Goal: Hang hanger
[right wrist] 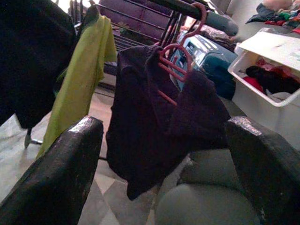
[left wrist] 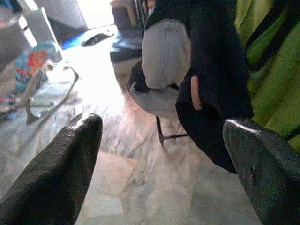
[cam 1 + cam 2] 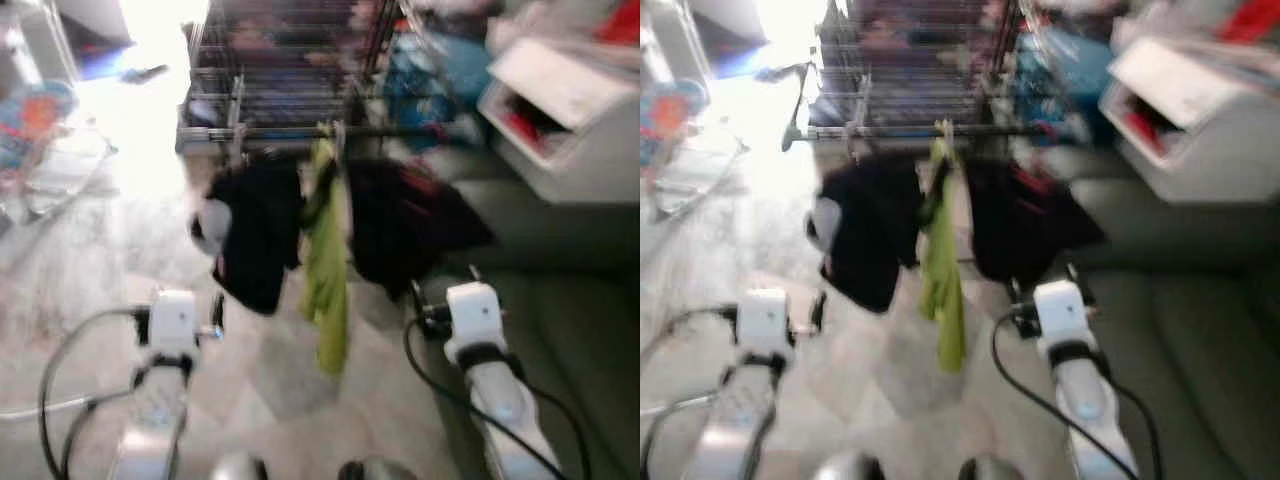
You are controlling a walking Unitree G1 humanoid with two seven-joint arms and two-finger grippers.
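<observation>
A dark rail (image 3: 400, 131) of a drying rack crosses in front of me with three garments on it. A black and grey garment (image 3: 255, 235) hangs at the left, a green one (image 3: 328, 270) in the middle. At the right, a dark garment (image 1: 154, 126) hangs on a red hanger (image 1: 176, 56) hooked over the rail. My left gripper (image 2: 164, 126) is open and holds nothing, low in front of the black and grey garment. My right gripper (image 1: 164, 125) is open too, just below the dark garment. The head views are blurred.
The wire drying rack (image 3: 285, 70) stands behind the rail. A white storage bin (image 3: 560, 110) with red clothes sits at the right, above a grey-green sofa (image 3: 560, 330). A colourful item (image 3: 35, 115) lies at the far left on the marble floor (image 3: 100, 250).
</observation>
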